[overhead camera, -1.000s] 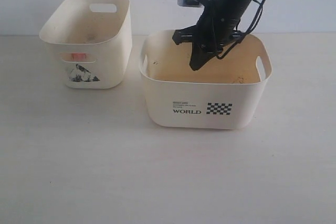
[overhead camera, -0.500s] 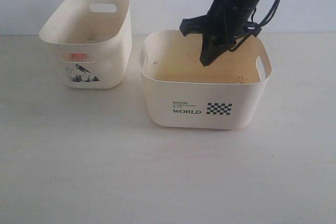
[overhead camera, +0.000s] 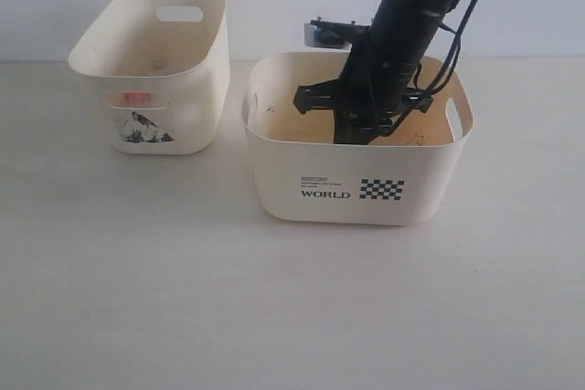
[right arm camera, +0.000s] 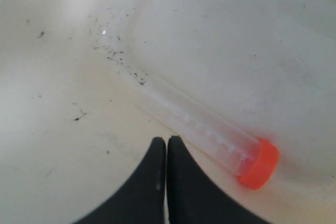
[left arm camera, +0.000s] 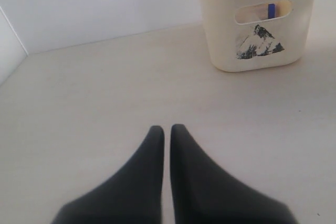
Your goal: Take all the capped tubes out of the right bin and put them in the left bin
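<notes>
Tabletop point(overhead camera: 292, 317) of pale grain fills the foreground of the exterior view. On it stands the right bin point(overhead camera: 274, 171), wide and cream, its front wall printed "WORLD" beside a checkered patch point(overhead camera: 381, 189). The right arm point(overhead camera: 411, 15) slants down from the upper right into this bin, its tip hidden behind the front wall. Seen from the right wrist, the right gripper point(right arm camera: 166, 141) has its black jaws pressed together on nothing, low over the speckled bin floor and just beside a capped tube point(right arm camera: 205, 129). That clear tube lies on its side along the crease where floor meets wall, its orange-red cap point(right arm camera: 258, 163) off to one side of the jaws; whether they touch it cannot be told. Farther back and to the left stands the left bin point(overhead camera: 196, 89), narrower and taller, with a dark mountain picture point(overhead camera: 142, 128) below its slot handle, through which an orange-red patch point(overhead camera: 137, 98) shows. The left gripper point(left arm camera: 167, 128), jaws likewise closed and empty, hangs over the table well short of that bin, where a blue strip point(left arm camera: 271, 10) shows through the slot.
</notes>
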### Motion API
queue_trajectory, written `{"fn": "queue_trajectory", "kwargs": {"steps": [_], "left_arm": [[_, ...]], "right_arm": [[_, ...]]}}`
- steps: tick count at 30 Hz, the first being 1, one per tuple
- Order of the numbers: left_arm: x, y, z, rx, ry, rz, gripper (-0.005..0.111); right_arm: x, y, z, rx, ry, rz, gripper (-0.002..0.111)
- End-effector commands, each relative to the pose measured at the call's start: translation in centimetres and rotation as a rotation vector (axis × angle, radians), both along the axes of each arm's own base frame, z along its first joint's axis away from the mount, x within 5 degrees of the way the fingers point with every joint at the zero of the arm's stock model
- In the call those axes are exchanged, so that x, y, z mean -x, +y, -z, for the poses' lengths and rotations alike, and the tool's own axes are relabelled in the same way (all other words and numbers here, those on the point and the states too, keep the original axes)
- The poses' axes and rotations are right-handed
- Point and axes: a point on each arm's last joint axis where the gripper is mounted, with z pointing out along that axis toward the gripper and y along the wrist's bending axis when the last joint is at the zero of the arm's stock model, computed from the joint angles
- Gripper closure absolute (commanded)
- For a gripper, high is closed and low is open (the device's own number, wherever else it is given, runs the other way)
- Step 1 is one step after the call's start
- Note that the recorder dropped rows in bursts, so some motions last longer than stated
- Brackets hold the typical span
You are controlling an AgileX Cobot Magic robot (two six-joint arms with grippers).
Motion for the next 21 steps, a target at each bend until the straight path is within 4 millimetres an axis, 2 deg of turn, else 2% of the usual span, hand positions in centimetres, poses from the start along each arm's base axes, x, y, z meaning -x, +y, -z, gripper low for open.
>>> {"fn": "queue_trajectory", "kwargs": {"steps": [1, 5, 11, 17, 20, 21], "left_arm": [[0.0, 0.0, -0.2, 0.005, -0.010, -0.002, 0.102], [0.0, 0.0, -0.2, 0.005, -0.010, -0.002, 0.102], [0.0, 0.0, -0.2, 0.005, -0.012, -0.001, 0.102], [0.0, 0.0, -0.2, 0.005, -0.012, -0.001, 0.102], [0.0, 0.0, -0.2, 0.005, -0.012, -0.001, 0.102], [0.0, 0.0, -0.2, 0.005, -0.012, -0.001, 0.102]], "right_arm": [[0.1, 0.3, 0.1, 0.006, -0.001, -0.011, 0.109], [-0.3, -0.4, 1.7, 0.056, 0.052, 0.078, 0.109], [-0.6, 0.2, 4.1, 0.026, 0.147, 0.155, 0.109], [-0.6, -0.1, 4.6, 0.061, 0.161, 0.190, 0.107], [-0.6, -0.1, 4.6, 0.063, 0.160, 0.190, 0.093], [-0.6, -0.1, 4.7, 0.064, 0.163, 0.192, 0.083]]}}
